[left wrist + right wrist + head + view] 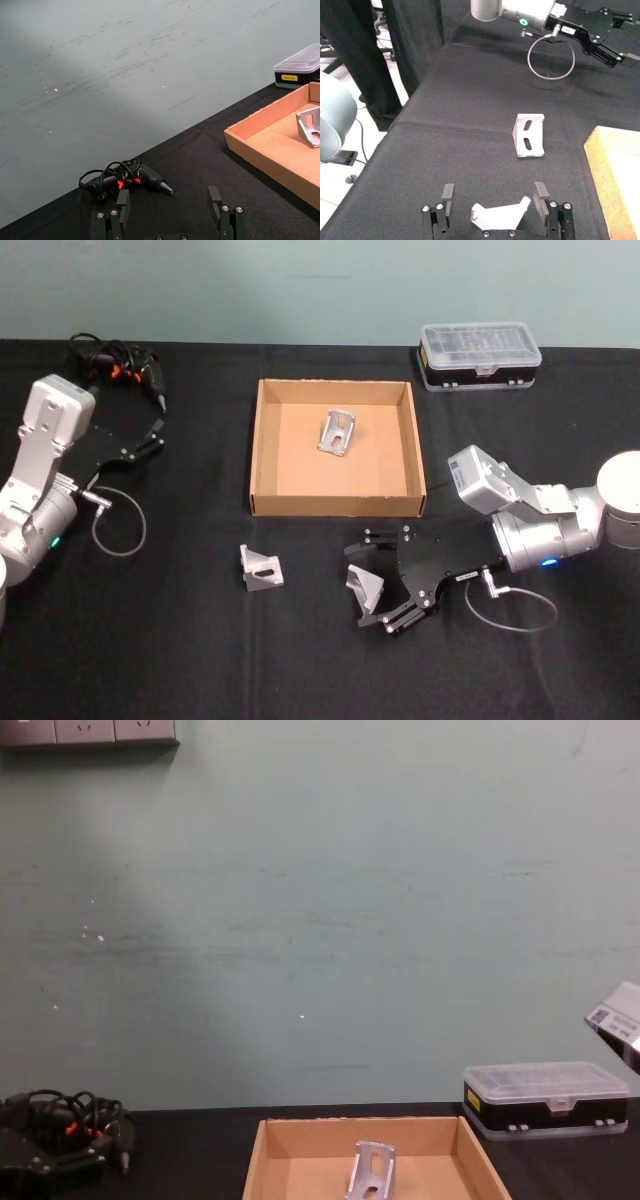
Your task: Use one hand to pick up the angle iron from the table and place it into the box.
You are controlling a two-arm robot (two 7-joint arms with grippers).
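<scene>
A silver angle iron (pixel 365 587) lies on the black table (pixel 180 650) just in front of the cardboard box (pixel 266 455). My right gripper (pixel 373 583) is low over it, open, with a finger on either side; in the right wrist view the angle iron (pixel 500 215) sits between the fingertips (pixel 447 192) with a gap at each side. A second angle iron (pixel 262 568) stands to its left on the table, also visible as the upright angle iron (pixel 529 135). A third angle iron (pixel 338 432) lies inside the box. My left gripper (pixel 150 440) is parked at the far left, open.
A clear-lidded plastic case (pixel 480 355) stands behind the box at the right. A black tool with coiled cable (pixel 120 365) lies at the back left, close to the left gripper. Cable loops hang by both wrists. The table's front edge (pixel 395 130) drops off at the left of the right wrist view.
</scene>
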